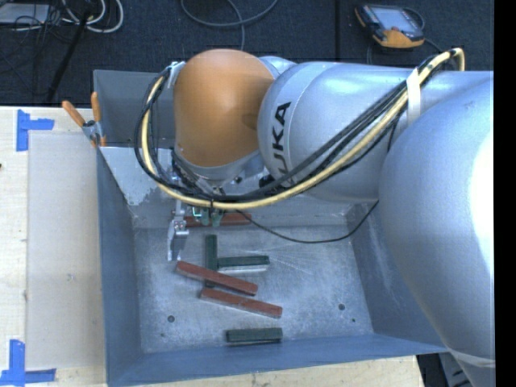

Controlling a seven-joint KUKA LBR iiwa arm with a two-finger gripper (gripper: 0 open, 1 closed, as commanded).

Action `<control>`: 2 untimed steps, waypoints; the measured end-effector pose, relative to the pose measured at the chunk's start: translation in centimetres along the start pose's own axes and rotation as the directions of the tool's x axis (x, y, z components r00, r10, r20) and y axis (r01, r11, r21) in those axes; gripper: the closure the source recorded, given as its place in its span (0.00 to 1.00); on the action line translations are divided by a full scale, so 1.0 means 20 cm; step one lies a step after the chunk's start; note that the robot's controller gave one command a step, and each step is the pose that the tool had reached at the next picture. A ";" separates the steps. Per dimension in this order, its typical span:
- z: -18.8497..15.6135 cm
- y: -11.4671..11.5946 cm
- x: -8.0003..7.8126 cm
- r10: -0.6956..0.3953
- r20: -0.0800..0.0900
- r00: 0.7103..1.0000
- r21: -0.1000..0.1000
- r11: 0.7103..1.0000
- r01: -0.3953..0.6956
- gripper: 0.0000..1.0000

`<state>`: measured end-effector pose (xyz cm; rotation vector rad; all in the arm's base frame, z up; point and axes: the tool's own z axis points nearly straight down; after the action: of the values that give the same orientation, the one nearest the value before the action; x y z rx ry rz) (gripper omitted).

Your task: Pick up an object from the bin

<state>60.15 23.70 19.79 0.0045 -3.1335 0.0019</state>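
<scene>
Silver arm (435,216) over grey bin (121,280) of red-brown bars (240,302) and dark green bars (254,336); gripper (179,236) opening not discernible.

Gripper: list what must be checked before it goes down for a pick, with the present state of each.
1. Gripper is above the bin floor, towards the back left: ok.
2. Gripper is empty: cannot tell, the wrist hides it.
3. A thing lies close by: ok, the left end of the upper red-brown bar is nearest.
4. That bar is free of neighbours: not ok, an upright dark green bar seems to touch it.
5. Gripper is clear of the bin's left wall: ok.
6. A free-lying alternative exists: ok, the lone dark green bar by the front wall.
</scene>
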 end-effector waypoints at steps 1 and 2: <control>-0.03 -0.01 -0.01 0.004 0.008 1.000 -0.002 1.000 -0.004 0.00; 0.21 -0.10 0.25 -0.040 0.012 0.999 -0.002 0.999 0.040 0.00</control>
<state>55.04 21.60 15.71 0.0675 -3.1446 -0.0017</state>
